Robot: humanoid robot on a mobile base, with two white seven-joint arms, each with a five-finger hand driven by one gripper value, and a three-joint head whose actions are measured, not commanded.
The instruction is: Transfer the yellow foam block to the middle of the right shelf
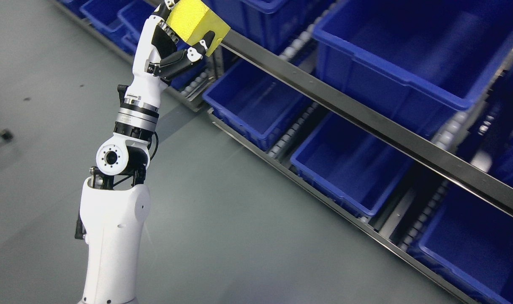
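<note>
My left hand (178,40) is raised at the top of the head view and is shut on the yellow foam block (195,19). The thumb lies across the block's lower face and the other fingers wrap its far side. The block is held in the air at the left end of the dark shelf rail (366,122), just in front of the shelf. The white left arm (117,219) rises from the bottom edge. The right arm does not show.
The tilted shelf holds several blue bins: a large one on the upper level (408,55), two on the lower level (256,101) (349,164), one at the bottom right (476,249). Roller tracks (294,126) run between bins. Grey floor (41,84) lies to the left.
</note>
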